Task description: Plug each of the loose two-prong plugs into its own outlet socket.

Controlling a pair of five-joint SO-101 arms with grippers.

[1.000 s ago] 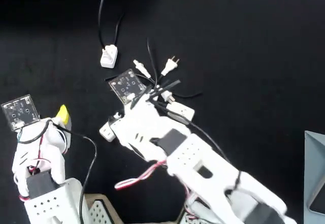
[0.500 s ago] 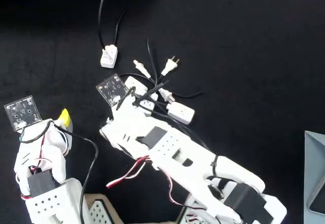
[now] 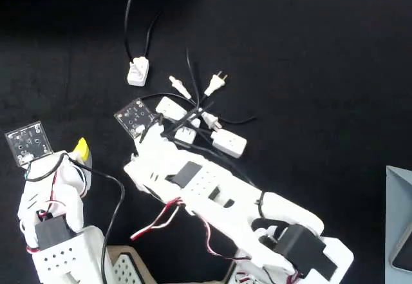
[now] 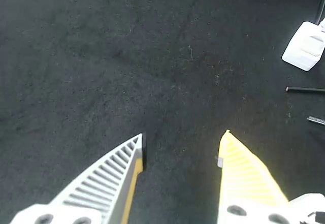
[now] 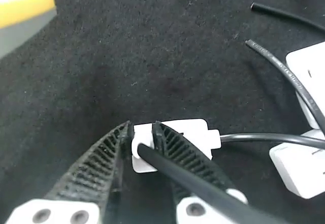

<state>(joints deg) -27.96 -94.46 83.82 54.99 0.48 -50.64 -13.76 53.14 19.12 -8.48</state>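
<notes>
From above, the first plug (image 3: 179, 85) and the second plug (image 3: 216, 82) lie side by side left of the middle of the desk (image 3: 322, 71), prongs toward its far edge; a long socket (image 3: 228, 142) sits just on their near side; the right arm (image 3: 212, 194) reaches in from the near edge, its tip well to the near-left of both plugs, touching neither; the left arm (image 3: 51, 200) stands at the near-left corner. I judge these plugs light, hard-shelled and smooth, with stiff cords that will drag and twist them; the sound hold is across the flat sides of the body, behind the prongs, never on the cord.

From the left wrist, the left claw (image 4: 183, 133) stands apart over bare desk; a white socket (image 4: 304, 46) lies well clear of it.

From the right wrist, the right claw (image 5: 141, 127) holds a white plug with a thick black cord, above a white corded block (image 5: 177, 140) lying flat on the desk; the block's cord runs away from the fingers toward a larger socket (image 5: 304, 173).
</notes>
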